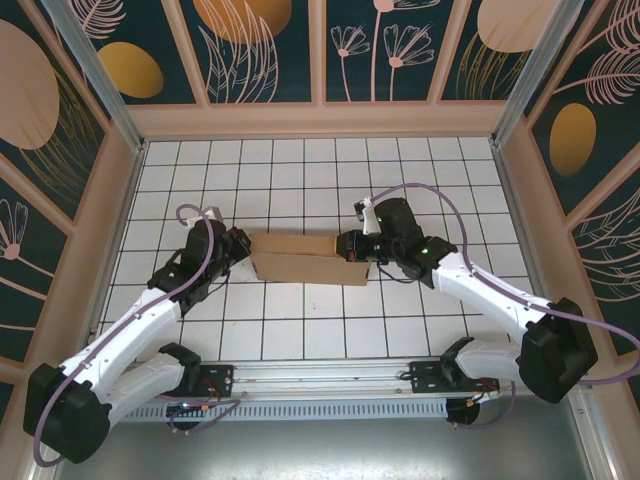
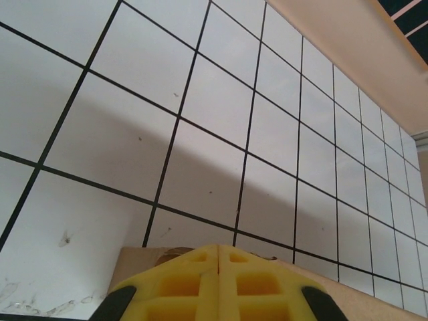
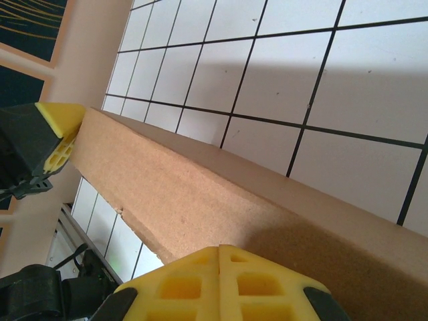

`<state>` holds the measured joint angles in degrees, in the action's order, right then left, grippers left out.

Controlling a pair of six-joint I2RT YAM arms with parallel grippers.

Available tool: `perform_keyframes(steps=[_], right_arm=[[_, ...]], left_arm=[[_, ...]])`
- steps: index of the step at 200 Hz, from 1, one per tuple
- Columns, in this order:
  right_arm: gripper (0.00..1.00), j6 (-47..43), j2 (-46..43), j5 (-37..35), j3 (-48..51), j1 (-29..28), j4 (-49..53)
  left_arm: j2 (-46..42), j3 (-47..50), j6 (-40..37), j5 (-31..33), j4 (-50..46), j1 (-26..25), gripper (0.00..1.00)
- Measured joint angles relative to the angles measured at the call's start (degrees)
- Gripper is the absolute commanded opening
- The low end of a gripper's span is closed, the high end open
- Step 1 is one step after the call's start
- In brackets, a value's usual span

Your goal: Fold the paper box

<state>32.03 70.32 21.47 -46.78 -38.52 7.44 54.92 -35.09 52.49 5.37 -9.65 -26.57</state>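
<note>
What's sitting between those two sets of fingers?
The brown box, stretching from the left fingers to the right fingers; the right wrist view shows it.

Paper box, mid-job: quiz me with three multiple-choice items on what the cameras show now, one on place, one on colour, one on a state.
1. Where does the paper box lie?
A. between the left gripper and the right gripper
B. inside a bin
C. on a shelf

2. What colour are the finger pads?
A. blue
B. yellow
C. red

3. How do the right gripper's jaws stand?
A. wide open
B. clamped on a pen
C. shut, pads together

Answers:
1 A, the top view shows a gripper at each end of the box.
2 B, both wrist views show yellow pads.
3 C, the right wrist view shows the pads meeting with no gap.
</note>
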Motion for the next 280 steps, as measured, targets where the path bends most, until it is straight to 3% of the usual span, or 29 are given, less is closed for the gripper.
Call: perform_keyframes(steps=[85, 179, 280], right_arm=[[0.07, 0.0, -0.4, 0.0, 1.2, -0.1, -2.1], [0.07, -0.1, -0.2, 0.0, 1.4, -0.3, -2.6], [0.07, -0.2, 0.3, -0.8, 0.3, -1.0, -1.0]], left_arm=[[2.4, 3.2, 2.5, -1.9, 5.7, 2.7, 0.04], [2.1, 11.1, 10.5, -5.4, 20.5, 3.7, 0.04], [2.4, 10.7, 11.6, -4.7, 19.1, 4.0, 0.03]])
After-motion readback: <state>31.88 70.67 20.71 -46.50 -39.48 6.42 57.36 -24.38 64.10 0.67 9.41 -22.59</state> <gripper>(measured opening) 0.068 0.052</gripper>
